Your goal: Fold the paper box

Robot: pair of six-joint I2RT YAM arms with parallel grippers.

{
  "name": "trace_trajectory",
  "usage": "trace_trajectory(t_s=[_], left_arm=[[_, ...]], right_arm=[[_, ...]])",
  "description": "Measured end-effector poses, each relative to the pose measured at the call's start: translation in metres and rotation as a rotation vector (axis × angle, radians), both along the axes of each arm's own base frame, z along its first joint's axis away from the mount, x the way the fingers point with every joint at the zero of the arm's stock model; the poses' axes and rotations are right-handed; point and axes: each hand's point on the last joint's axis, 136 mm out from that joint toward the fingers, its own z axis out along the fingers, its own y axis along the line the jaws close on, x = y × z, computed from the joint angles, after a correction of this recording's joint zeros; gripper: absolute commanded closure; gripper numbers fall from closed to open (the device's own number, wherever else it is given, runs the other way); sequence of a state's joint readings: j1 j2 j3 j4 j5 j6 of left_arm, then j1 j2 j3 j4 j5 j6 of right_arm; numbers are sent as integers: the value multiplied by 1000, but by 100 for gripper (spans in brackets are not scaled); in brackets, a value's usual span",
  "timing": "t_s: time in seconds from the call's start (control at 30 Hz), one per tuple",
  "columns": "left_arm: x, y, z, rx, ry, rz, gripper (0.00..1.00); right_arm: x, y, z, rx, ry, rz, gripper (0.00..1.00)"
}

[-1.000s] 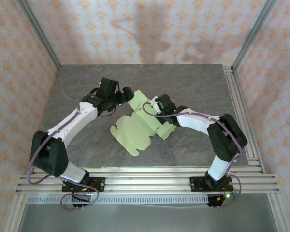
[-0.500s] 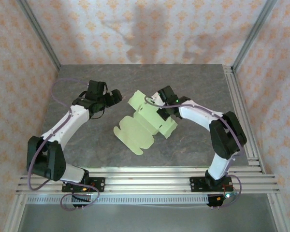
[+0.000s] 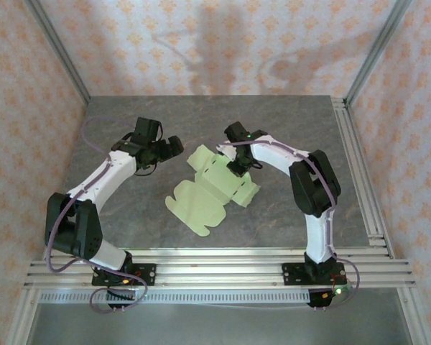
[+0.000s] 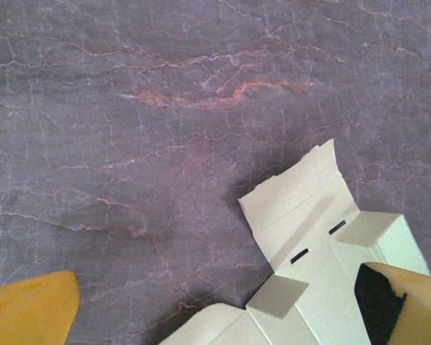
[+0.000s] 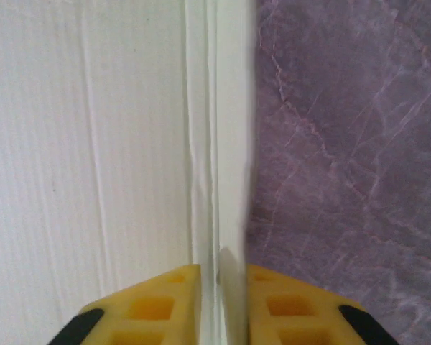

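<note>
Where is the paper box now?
In the top view the paper box lies at the middle of the table, left gripper beside its far-left flap, right gripper astride a raised flap.

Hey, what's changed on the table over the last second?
The left end effector drew back slightly left, away from the paper box, wide open. The right end effector turned roughly in place, a raised fold between its fingers; grip unclear. The box shifted slightly, otherwise unfolded as before.
</note>
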State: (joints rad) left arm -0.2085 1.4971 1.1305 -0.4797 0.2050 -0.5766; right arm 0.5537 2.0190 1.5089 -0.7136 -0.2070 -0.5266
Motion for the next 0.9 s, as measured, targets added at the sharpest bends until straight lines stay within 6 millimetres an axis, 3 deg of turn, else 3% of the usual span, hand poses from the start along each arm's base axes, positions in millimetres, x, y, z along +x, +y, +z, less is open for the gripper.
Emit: trace_trajectory(t_s=[0.23, 0.37, 0.8, 0.9], left_arm=[[-2, 0, -1, 4, 10, -3, 0], [-2, 0, 0, 1, 11, -6, 0], [-2, -1, 2, 3, 13, -13, 0], [-3, -1, 2, 3, 13, -13, 0]], right_arm=[[7, -14, -2, 97, 52, -117, 68], [1, -24, -11, 120, 87, -180, 67], [3, -15, -13, 181, 82, -203, 74], [3, -14, -13, 181, 82, -201, 83]])
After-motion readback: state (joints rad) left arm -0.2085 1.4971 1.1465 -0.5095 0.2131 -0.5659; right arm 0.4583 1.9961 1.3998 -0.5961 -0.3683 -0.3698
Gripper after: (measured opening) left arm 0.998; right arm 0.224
